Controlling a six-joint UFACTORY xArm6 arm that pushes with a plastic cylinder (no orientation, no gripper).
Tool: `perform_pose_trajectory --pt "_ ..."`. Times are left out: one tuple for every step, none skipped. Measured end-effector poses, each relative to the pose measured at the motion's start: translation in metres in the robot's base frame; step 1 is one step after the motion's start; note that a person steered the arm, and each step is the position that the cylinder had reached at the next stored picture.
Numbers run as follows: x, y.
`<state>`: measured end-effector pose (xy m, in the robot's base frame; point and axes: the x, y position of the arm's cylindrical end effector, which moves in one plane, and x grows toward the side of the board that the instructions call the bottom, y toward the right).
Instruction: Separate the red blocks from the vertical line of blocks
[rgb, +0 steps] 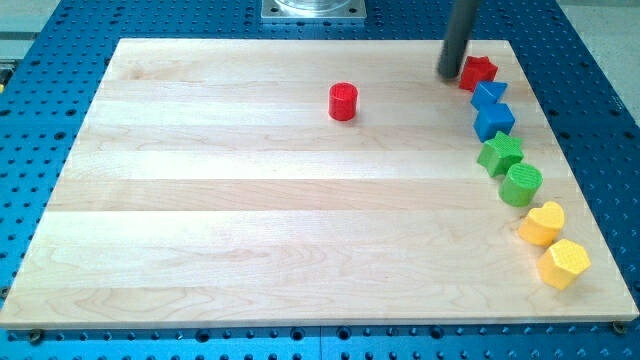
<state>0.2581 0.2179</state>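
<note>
My tip (449, 74) stands just to the view's left of the red star block (478, 71), close beside it, on the wrong side, I judge, for shoving it leftward; it holds nothing, being a bare rod. The red cylinder (343, 101) sits alone toward the board's middle top, well apart from the line. The star heads the column along the view's right: blue blocks (492, 108), green blocks (510, 170), yellow blocks (553, 243). Both reds are small, ribbed, matte.

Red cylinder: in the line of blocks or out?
Out. The red cylinder sits alone mid-board, far left of the red star that heads the line.
</note>
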Motion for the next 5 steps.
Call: perform_pose_trajectory --pt "-0.008 0.061" --pt "-0.052 0.086" --pt "-0.014 0.126" --pt "0.007 0.066" --pt "0.035 0.012"
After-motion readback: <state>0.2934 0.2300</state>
